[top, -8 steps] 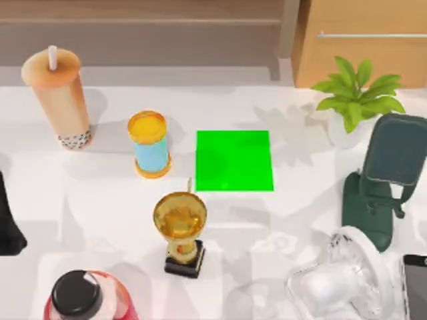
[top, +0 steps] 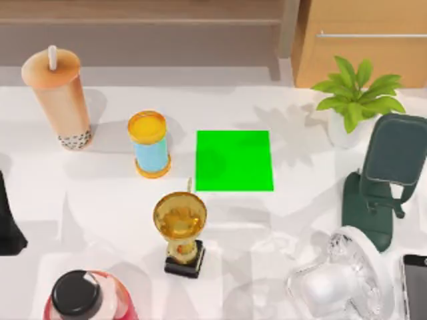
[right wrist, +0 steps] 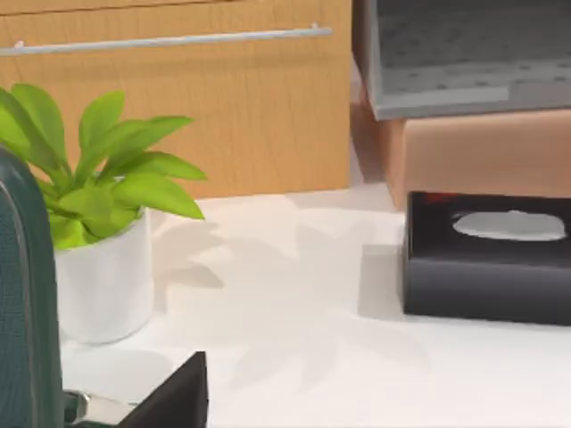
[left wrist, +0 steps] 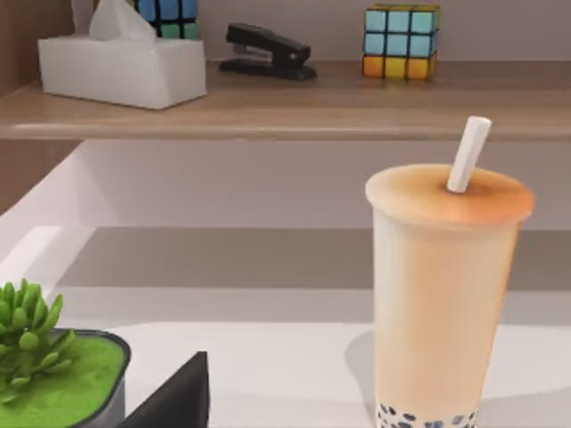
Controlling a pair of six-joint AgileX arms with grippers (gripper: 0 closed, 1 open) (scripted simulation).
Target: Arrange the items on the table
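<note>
The tall tan bubble-tea cup (top: 57, 97) with its white straw stands upright at the table's (top: 107, 207) back left, and it also rises close ahead in the left wrist view (left wrist: 442, 294). At the front right lies the white fan (top: 337, 283) in its clear cage. The grey-screened smartphone (top: 415, 287) lies flat just right of the fan, cut by the picture's edge. A black part of my left arm (top: 8, 223) sits at the left edge, well in front of the cup. A dark tip of my left gripper (left wrist: 174, 401) and of my right gripper (right wrist: 174, 401) shows low in each wrist view.
A green square (top: 233, 160) marks the table's middle. A blue can with an orange lid (top: 150, 143), a gold trophy (top: 180, 230) and a red bottle with a black cap (top: 83, 297) stand left of it. A potted plant (top: 357, 100) and a dark green stand (top: 383, 180) stand at the right.
</note>
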